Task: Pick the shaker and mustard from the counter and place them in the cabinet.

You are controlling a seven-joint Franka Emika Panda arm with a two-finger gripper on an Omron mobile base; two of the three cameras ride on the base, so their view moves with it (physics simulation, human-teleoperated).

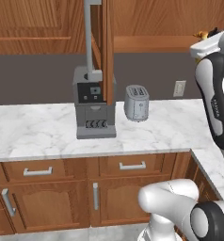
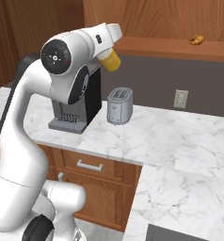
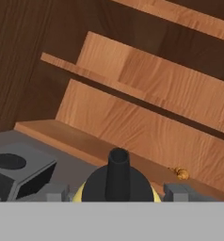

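Note:
My gripper [image 3: 117, 190] is shut on the mustard [image 3: 117, 172], whose dark pointed nozzle rises between my fingertips [image 3: 177, 192] with yellow showing at both sides. From the right base the yellow mustard [image 2: 111, 60] hangs under the raised white hand, high above the counter [image 2: 180, 136] and near the coffee machine. The cabinet [image 3: 132, 84] stands open ahead, with a wooden shelf and its bottom board [image 3: 81, 139] in front of the nozzle. Its door [image 1: 107, 47] is seen edge-on with a long grey bar handle [image 1: 88, 33]. The shaker is out of view.
A grey coffee machine [image 1: 95, 108] [image 2: 71, 113] and a silver toaster [image 1: 136, 102] [image 2: 119, 106] stand on the marble counter [image 1: 38, 127]. A small golden pastry-like item [image 2: 196, 40] [image 3: 182, 173] lies on the cabinet's bottom board. A wall outlet [image 2: 180, 99] sits behind.

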